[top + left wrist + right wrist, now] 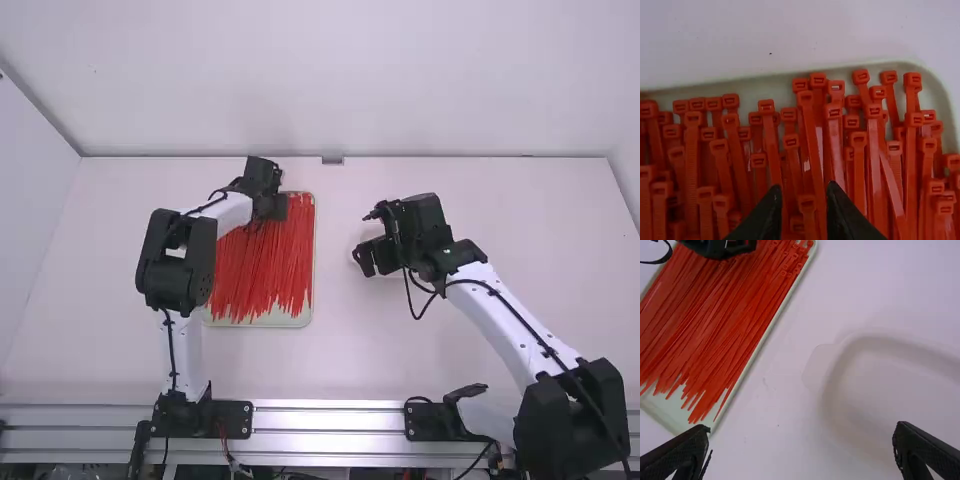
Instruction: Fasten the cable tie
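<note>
Presently the left end effector [803,199], slightly parted, is hovering over the heads of the cable ties [812,145] lying lengthwise on the tray [752,86]; the wide-open right end effector [800,452] is hanging farther off.

A: What's covered in the high view?
B: Left of centre, the left arm [180,262] hides the left side of the tray [303,317], and the left gripper [271,206] sits over the heads of the cable ties [265,265].
A: And the clear container [880,385]?
B: Faint, edges hard to trace, partly under the right gripper
</note>
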### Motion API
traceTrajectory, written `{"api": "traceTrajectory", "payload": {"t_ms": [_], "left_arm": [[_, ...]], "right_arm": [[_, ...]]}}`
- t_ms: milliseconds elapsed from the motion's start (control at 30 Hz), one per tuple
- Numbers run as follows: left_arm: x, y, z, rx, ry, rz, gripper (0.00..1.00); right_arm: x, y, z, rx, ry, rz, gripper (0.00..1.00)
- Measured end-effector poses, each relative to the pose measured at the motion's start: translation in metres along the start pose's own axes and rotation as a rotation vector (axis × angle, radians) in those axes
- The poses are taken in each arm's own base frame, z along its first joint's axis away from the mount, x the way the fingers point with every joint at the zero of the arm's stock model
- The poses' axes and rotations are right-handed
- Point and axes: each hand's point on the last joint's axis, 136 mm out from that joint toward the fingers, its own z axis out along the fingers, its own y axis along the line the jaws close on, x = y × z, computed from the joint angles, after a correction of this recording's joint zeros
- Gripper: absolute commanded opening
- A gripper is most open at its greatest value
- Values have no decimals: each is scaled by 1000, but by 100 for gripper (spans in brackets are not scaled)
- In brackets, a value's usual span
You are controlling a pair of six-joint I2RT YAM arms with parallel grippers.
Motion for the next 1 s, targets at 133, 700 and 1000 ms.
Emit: {"api": "traceTrajectory", "payload": {"t_ms": [133, 700, 1000], "left_arm": [[0, 0, 0, 0, 0, 0, 24], [0, 0, 0, 0, 0, 1, 22], [0, 0, 0, 0, -1, 0, 21]], "right_arm": [[0, 0, 0, 0, 0, 0, 98], [2, 0, 0, 0, 8, 2, 98], [2, 0, 0, 0, 9, 3, 98]]}}
